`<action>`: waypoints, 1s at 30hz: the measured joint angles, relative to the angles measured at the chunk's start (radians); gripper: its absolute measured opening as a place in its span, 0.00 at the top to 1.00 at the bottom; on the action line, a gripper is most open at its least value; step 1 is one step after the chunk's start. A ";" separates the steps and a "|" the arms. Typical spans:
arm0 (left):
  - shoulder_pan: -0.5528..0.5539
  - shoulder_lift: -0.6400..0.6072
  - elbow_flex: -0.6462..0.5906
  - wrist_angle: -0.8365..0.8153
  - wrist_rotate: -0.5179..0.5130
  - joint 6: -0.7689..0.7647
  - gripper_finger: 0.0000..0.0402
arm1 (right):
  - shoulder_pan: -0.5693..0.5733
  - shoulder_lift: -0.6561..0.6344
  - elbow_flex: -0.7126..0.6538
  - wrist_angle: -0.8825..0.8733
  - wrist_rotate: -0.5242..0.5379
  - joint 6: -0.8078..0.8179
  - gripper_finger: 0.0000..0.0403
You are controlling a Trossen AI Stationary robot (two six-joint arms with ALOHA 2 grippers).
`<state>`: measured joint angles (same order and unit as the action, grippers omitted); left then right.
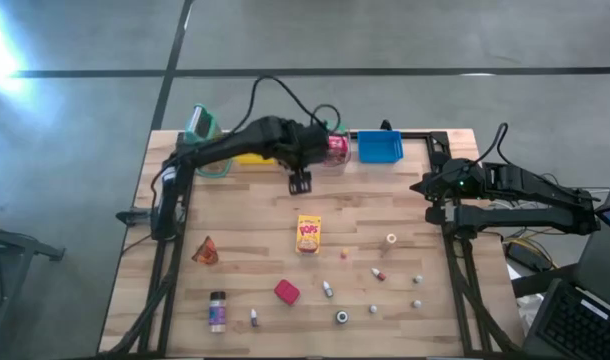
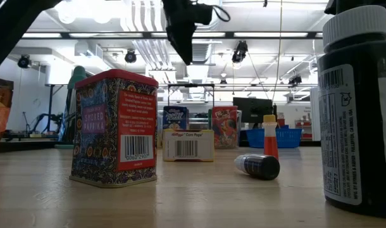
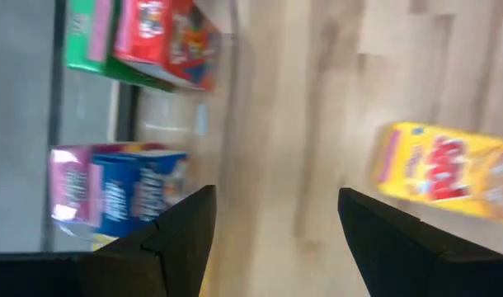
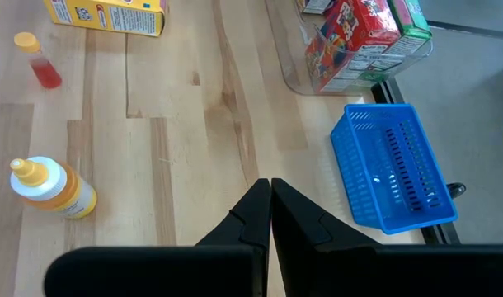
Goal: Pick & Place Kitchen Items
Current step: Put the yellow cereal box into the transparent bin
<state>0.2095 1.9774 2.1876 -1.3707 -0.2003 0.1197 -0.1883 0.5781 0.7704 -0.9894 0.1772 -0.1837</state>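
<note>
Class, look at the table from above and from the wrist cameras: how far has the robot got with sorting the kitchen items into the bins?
Done: a few mini boxes sit in the clear bin.
In hand: nothing; the left gripper hangs open and empty near that bin, and the right gripper is shut at the table's right edge.
Left: the yellow Pops box, red block, purple-labelled jar and small bottles. The blue bin looks empty.

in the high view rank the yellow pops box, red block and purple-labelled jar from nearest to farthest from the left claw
1. Yellow Pops box, mid-table, just in front of the left claw.
2. Red block, farther toward the front edge.
3. Purple-labelled jar, front left, farthest.
</note>
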 joint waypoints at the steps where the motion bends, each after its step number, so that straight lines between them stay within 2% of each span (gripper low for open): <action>1: -0.018 0.000 0.000 0.000 -0.001 -0.057 0.35 | 0.000 0.000 0.000 0.000 0.000 0.000 0.98; 4: -0.069 0.000 0.000 0.005 -0.003 -0.198 0.35 | 0.000 0.000 0.000 0.000 0.000 0.000 0.98; 10: -0.134 0.000 0.000 0.039 -0.009 -0.325 0.35 | 0.000 0.000 0.000 0.000 0.000 0.000 0.98; 13: -0.154 0.000 0.000 0.052 -0.072 -0.435 0.35 | 0.000 0.000 0.000 0.000 0.000 0.000 0.98; 16: -0.170 0.004 -0.015 0.061 -0.173 -0.647 0.35 | 0.000 0.000 0.000 0.000 0.000 0.000 0.98; 20: -0.174 0.005 -0.059 0.106 -0.210 -0.849 0.25 | 0.000 0.000 0.000 0.000 0.000 0.000 0.98; 25: -0.188 0.010 -0.154 0.194 -0.218 -1.270 0.06 | 0.000 0.000 0.000 0.000 0.000 0.000 0.98; 27: -0.194 0.012 -0.203 0.226 -0.207 -1.344 0.02 | 0.000 0.000 0.000 0.000 0.000 0.000 0.98; 30: -0.199 0.010 -0.268 0.317 -0.141 -1.386 0.02 | 0.000 0.000 0.000 0.000 0.000 0.000 0.98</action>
<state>0.0109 1.9869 1.9193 -1.0540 -0.3418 -1.2662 -0.1882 0.5785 0.7704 -0.9893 0.1772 -0.1837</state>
